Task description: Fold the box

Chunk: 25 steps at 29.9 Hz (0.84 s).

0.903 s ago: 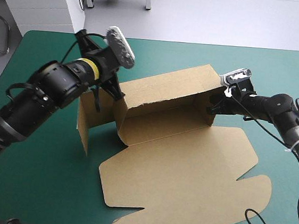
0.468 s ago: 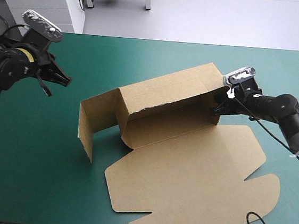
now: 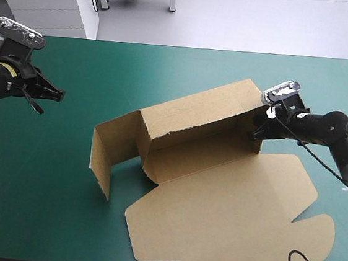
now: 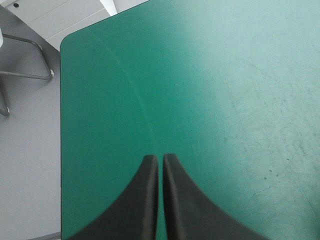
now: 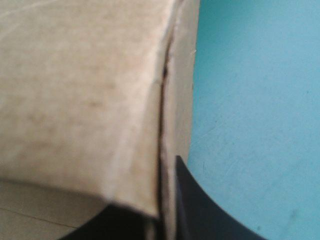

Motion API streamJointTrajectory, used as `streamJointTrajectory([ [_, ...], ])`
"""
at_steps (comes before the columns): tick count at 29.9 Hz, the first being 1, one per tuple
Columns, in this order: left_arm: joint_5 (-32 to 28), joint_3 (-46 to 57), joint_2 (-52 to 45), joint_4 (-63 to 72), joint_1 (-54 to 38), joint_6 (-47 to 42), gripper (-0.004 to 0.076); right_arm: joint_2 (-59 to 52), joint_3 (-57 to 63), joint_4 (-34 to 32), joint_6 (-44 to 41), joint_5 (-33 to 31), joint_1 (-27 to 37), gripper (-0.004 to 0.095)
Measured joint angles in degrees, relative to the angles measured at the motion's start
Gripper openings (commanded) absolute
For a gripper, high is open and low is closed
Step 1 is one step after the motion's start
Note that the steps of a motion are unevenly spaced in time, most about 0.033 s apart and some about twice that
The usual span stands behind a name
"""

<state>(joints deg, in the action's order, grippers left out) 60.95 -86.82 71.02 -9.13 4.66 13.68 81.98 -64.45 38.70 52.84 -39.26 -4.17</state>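
High view: box (image 3: 209,147) has its back wall raised and lid flat. Right gripper (image 3: 256,128) at its right end wall, left gripper (image 3: 41,95) well apart.
Left wrist view: fingers together, gripping nothing, teal-green cover (image 4: 225,75) ahead.
Right wrist view: fingers pinched on the box wall (image 5: 85,100), board edge between them.

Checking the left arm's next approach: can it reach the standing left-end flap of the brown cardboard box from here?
Probably yes. The shut left end effector hovers near the table's left edge; only bare teal-green table cover lies between it and the brown cardboard box's standing flap.
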Motion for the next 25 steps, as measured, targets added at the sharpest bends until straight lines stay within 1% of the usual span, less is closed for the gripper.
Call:
streamJointTrajectory([
  [8,-0.86,1.48,0.00,0.00,0.00,0.64,0.0012,-0.35,-5.88,-15.28,-19.18,-11.10,0.00,-0.0018],
  [11,-0.99,1.61,0.00,-0.05,0.00,0.64,0.0012,0.02,-9.51,-19.40,-25.25,-14.71,0.00,-0.0018],
  [13,-1.15,1.61,0.00,-0.05,0.00,0.64,0.0012,1.04,-12.01,-20.73,-27.37,-17.53,0.00,-0.0017],
  [17,-1.28,1.61,0.00,-0.05,0.00,0.64,0.0012,4.92,-16.68,-21.10,-29.46,-22.47,0.00,-0.0017],
  [25,-1.41,1.61,0.00,0.00,0.00,0.69,0.0010,15.80,-25.22,-22.57,-35.31,-26.16,0.00,-0.0017],
])
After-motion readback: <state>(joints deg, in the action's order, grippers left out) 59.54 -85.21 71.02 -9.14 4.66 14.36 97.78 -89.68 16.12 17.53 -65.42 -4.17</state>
